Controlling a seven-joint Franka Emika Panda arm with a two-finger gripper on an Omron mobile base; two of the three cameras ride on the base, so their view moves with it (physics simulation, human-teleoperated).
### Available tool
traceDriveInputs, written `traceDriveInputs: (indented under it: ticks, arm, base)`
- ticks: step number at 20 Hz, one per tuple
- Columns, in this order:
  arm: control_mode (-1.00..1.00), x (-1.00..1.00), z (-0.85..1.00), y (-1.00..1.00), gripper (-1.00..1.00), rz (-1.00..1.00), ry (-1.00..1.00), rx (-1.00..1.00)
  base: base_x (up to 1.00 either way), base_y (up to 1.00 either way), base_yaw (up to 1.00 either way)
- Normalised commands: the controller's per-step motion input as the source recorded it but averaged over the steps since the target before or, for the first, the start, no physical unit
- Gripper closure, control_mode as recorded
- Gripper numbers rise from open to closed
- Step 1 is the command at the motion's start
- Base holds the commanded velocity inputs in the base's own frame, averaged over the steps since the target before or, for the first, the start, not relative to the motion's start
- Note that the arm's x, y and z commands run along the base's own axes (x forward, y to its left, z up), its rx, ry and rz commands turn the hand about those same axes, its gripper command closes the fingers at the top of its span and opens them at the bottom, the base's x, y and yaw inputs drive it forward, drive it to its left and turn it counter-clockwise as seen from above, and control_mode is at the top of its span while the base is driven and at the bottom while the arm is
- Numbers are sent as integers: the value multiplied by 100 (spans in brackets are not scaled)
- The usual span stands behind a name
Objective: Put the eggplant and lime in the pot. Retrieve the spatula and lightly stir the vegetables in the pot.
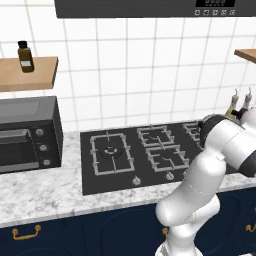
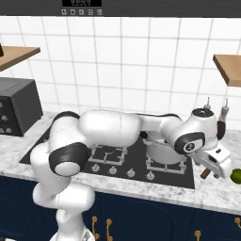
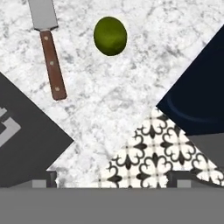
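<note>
Hand view | spatula (image 3: 49,48) handle toward bottom, blade toward top | lime (image 3: 110,36) beside | fingers spread

The arm hides most of the pot (image 2: 162,151), and the spatula (image 3: 48,48) blade appears cut off by the frame's top edge.

White square tiles (image 1: 125,65) covered the back wall, with a dark range hood (image 1: 150,7) above carrying a small control panel. A black gas cooktop (image 1: 140,155) sat sunk into the grey-veined marble counter (image 1: 40,192). To its left stood a black microwave (image 1: 27,135). Wooden shelves hung at both sides (the left one (image 1: 27,75) bore a small brown bottle (image 1: 25,56)). Navy cabinet fronts (image 2: 141,219) below had brass handles (image 1: 26,232). The hand view showed a patterned black-and-white floor (image 3: 153,159). Lighting was even and flat.
</note>
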Motion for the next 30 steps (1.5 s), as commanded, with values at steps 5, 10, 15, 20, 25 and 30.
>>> traceDriveInputs:
  ticks: [5,10,15,20,25,30]
  arm:
    - [-100,0,-21,-31,-100,11,-8,0]
    - [-100,0,-17,-17,-100,9,-7,0]
    - [-100,0,-2,-6,-100,2,-6,0]
    - [-100,1,0,0,-100,0,0,0]
    - [-100,13,0,0,-100,3,-1,-7]
    - [-100,11,-1,0,-100,3,-1,-2]
  base:
    - [0,0,0]
    - [0,0,0]
    - [0,0,0]
    - [0,0,0]
    - [0,0,0]
    - [0,0,0]
